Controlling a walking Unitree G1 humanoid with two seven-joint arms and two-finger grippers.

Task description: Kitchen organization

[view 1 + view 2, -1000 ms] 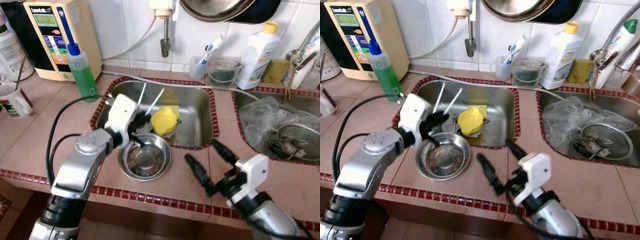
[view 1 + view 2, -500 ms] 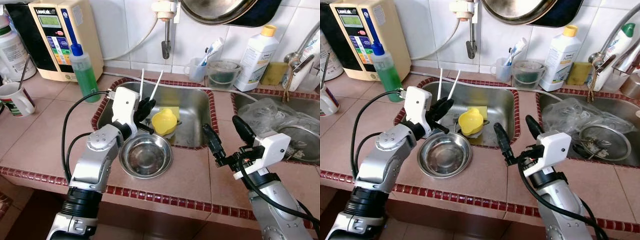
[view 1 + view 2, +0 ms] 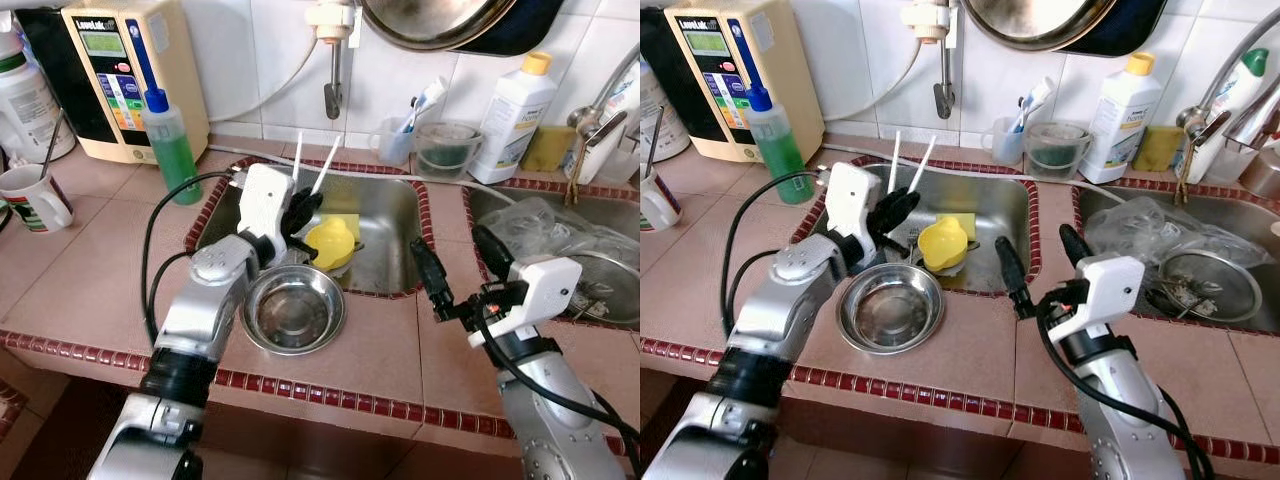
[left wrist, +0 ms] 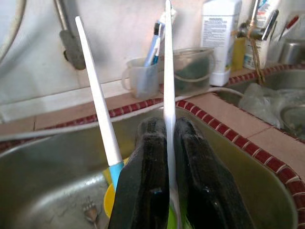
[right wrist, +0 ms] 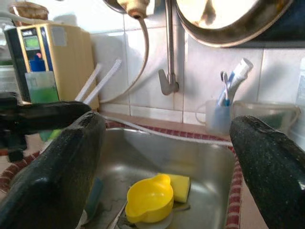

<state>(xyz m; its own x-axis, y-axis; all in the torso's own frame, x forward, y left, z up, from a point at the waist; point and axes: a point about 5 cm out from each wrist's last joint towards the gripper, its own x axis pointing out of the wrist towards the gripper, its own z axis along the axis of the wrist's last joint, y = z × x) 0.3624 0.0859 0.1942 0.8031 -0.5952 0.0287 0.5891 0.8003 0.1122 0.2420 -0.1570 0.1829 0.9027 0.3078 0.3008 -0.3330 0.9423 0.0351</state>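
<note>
White chopsticks (image 3: 312, 170) stood pinched in the left hand (image 3: 300, 212) above the sink (image 3: 395, 225); the right hand (image 3: 462, 268) waited spread, empty. Next, probably, carrying them to a holder.

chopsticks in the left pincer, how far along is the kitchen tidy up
Early stage. In hand: the left pincer is shut on two white chopsticks, held upright over the left sink. The right pincer is open above the counter, holding nothing. Left to do: the yellow cup and sponge lie in the sink, the steel bowl sits at its front edge, and the right sink holds a plastic bag.
</note>
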